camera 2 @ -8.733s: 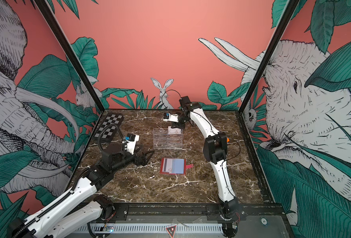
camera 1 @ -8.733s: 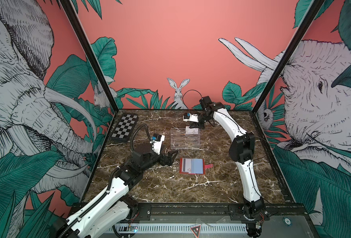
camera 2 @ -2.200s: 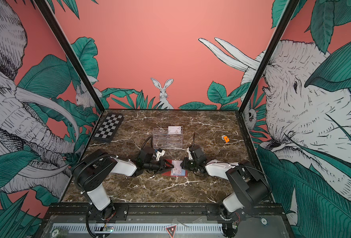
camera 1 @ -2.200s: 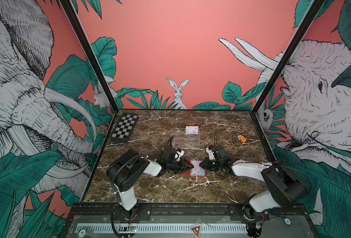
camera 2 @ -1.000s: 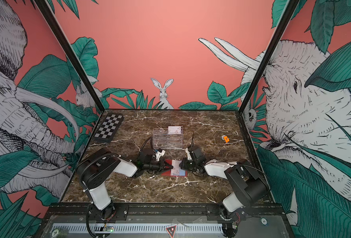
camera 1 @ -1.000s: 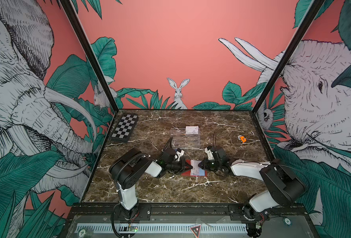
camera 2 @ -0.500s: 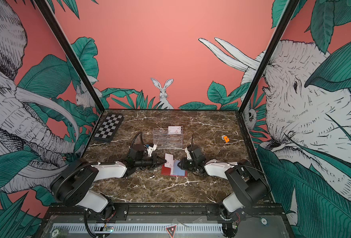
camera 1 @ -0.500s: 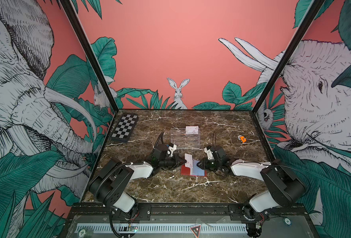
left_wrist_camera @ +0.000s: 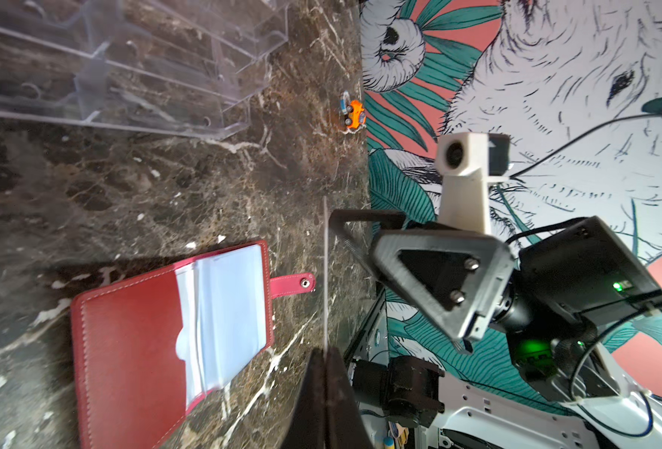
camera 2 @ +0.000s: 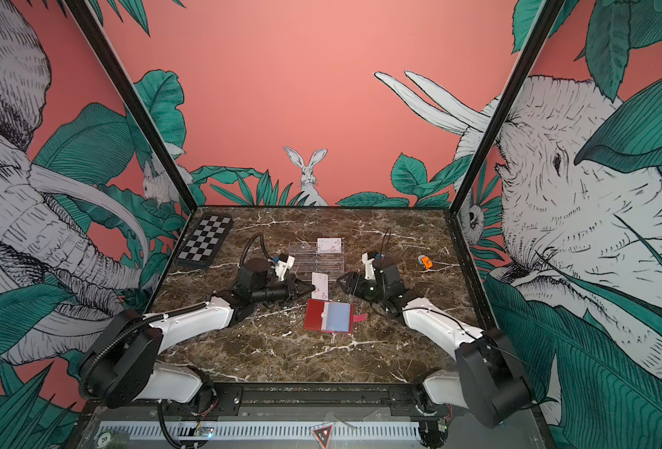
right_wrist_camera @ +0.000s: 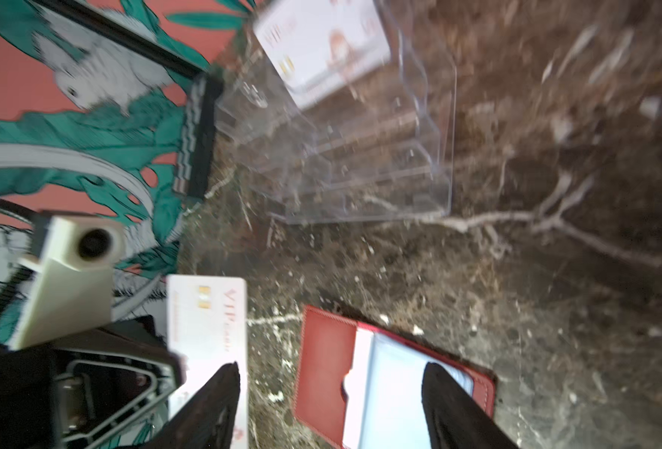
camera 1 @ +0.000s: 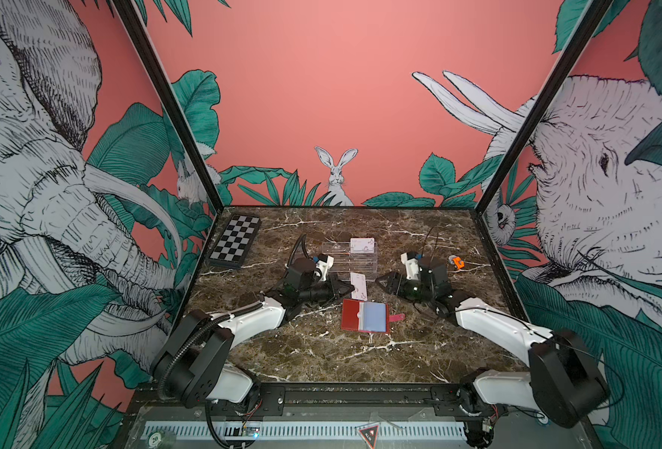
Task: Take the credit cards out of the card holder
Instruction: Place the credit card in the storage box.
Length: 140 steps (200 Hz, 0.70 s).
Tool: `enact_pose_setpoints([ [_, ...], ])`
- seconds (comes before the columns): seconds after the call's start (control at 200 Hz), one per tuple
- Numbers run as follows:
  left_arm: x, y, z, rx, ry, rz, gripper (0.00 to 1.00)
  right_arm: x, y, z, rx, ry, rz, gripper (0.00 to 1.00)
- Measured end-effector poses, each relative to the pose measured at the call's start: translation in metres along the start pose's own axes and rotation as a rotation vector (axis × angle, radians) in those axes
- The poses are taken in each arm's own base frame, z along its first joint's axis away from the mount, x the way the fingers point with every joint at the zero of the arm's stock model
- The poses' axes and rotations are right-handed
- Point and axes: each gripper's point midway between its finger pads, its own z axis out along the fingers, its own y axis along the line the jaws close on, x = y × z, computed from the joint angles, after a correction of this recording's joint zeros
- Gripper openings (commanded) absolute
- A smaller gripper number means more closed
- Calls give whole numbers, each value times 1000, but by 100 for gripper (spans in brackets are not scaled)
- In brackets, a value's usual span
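The left fingers (camera 2: 301, 288) pinched a card (camera 2: 319, 285), long axis upright, just above the open card holder (camera 2: 327, 315) on the tabletop. The rack (camera 2: 316, 258) stood just behind it, and the right fingers (right_wrist_camera: 220, 396) gaped wide opposite.

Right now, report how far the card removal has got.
Done: one credit card stands in the clear rack. In hand: the left gripper pinches a second card clear of the open card holder; right gripper open. Remaining: whether it holds more cards cannot be told.
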Motion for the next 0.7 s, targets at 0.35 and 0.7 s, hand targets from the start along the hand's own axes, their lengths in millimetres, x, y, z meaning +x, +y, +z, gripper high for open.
enact_pose_setpoints([
  [0.35,-35,-42,19,190,-55,-99,0,-57,15,-39,-121,-153,19,95],
  [0.7,-51,-93,17,347,-60,-77,0,-63,38,-31,-289,-113,64,87],
])
